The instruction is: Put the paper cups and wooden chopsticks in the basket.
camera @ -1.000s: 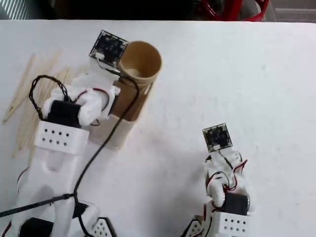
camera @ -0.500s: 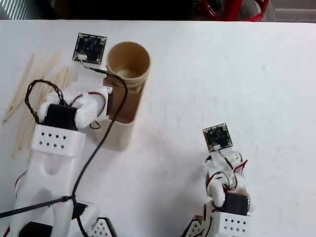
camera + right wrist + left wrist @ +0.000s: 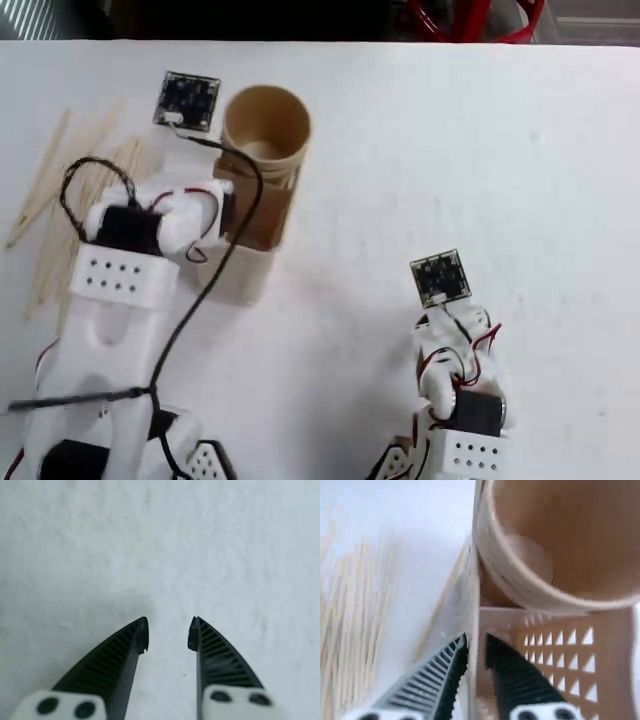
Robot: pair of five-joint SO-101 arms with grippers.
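Note:
A tan paper cup [image 3: 265, 125] [image 3: 560, 540] stands stacked inside the pale perforated basket [image 3: 250, 270] [image 3: 557, 652] at the table's left. My left gripper [image 3: 475, 642] is shut on the basket's side wall, one finger inside and one outside. Several wooden chopsticks [image 3: 60, 200] [image 3: 355, 630] lie spread on the white table left of the basket, beside my left arm [image 3: 125, 255]. My right gripper [image 3: 167, 630] stands open over bare table at the front right, nothing between its fingers; its arm [image 3: 455, 350] is well apart from the basket.
The white table [image 3: 470, 150] stretches free to the right of the basket and behind it. A red frame [image 3: 465, 20] stands beyond the far edge. A black cable [image 3: 200, 300] runs along my left arm.
My left arm swung to the left with the basket and cup, then eased a little back to the right. The right arm has stayed still.

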